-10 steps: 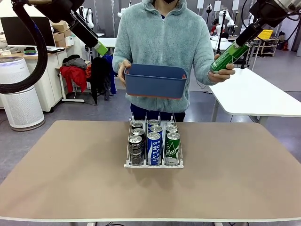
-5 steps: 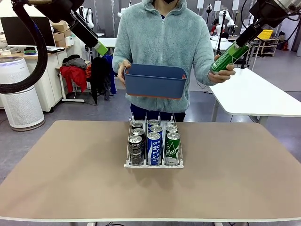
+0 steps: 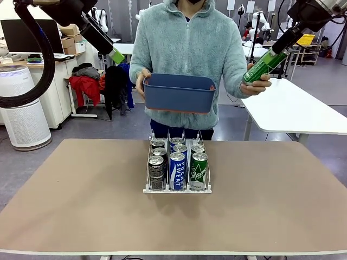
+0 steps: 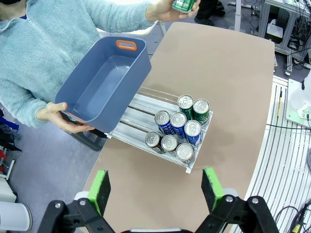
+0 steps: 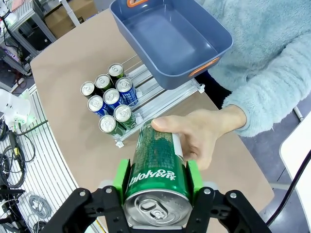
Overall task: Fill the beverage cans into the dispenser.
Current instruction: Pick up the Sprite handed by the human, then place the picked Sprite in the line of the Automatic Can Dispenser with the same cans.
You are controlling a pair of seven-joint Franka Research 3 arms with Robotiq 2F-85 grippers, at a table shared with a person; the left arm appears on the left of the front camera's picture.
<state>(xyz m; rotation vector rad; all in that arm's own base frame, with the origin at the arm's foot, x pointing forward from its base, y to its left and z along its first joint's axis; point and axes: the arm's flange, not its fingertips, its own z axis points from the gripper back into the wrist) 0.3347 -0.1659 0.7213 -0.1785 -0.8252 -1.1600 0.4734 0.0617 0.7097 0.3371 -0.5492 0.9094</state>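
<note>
High at the right, my right gripper is shut on a green beverage can. A person's hand grips the same can's lower end. In the right wrist view that can sits between my green pads, with the hand wrapped round its far end. The dispenser stands mid-table with several cans in its three lanes. My left gripper hangs open high at the left. Its own view shows the fingers spread wide above the dispenser.
The person holds an empty dark blue bin above the dispenser's far end; the same bin also shows in the left wrist view. The brown table spreads wide around the dispenser. A white table stands behind at the right.
</note>
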